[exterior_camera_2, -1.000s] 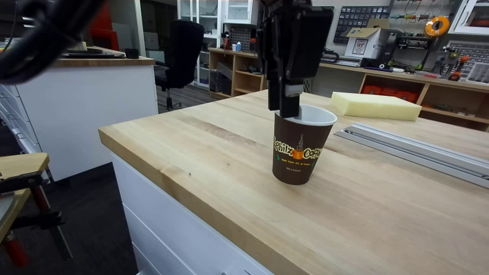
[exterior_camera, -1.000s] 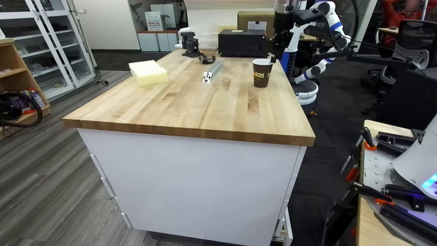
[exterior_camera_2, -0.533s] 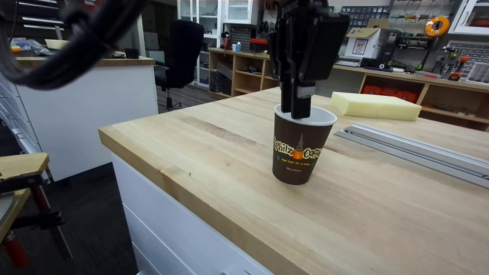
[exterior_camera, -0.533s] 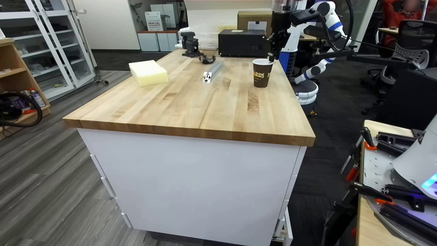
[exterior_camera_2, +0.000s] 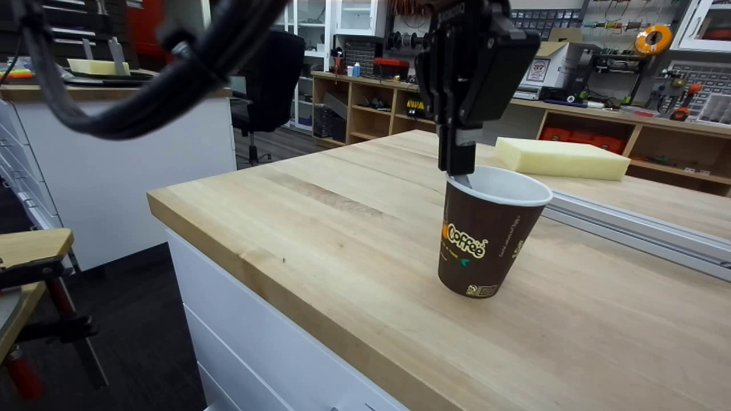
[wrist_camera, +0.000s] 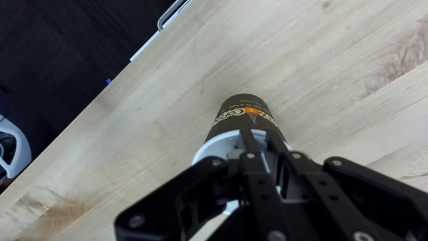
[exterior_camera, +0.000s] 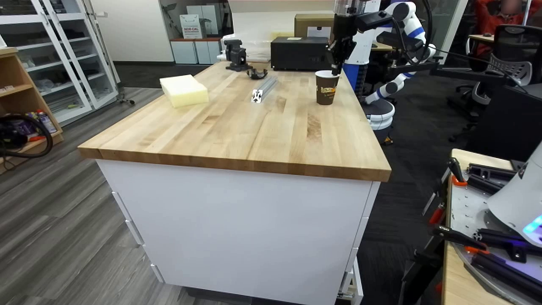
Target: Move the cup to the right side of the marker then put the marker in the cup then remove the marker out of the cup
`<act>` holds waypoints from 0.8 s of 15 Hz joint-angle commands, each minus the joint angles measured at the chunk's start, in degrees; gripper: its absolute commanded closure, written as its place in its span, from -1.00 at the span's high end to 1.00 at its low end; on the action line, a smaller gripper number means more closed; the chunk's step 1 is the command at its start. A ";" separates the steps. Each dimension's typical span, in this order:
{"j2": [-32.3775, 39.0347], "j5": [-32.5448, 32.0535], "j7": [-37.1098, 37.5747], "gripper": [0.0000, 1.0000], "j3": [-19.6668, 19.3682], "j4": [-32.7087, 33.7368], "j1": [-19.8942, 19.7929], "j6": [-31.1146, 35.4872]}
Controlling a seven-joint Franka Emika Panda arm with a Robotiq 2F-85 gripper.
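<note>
From here, the dark brown paper cup (exterior_camera_2: 489,242) stands on the pale wooden surface (exterior_camera_2: 320,245); the black 2-fingered tool (exterior_camera_2: 457,167) hangs at its rim's 10 o'clock, fingers nearly together. Whether it grips anything, I can't tell.

Pale yellow block (exterior_camera: 185,91) on wooden tabletop (exterior_camera: 228,131), silver slotted bar (exterior_camera: 265,88), black box (exterior_camera: 301,54) beyond

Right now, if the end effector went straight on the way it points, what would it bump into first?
Probably the coffee cup; the end effector points down at its mouth, near one edge, though whether they touch is unclear.
</note>
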 commanded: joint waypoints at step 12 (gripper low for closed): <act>-3.30 -1.30 -2.68 -0.94 0.61 8.32 0.50 -11.50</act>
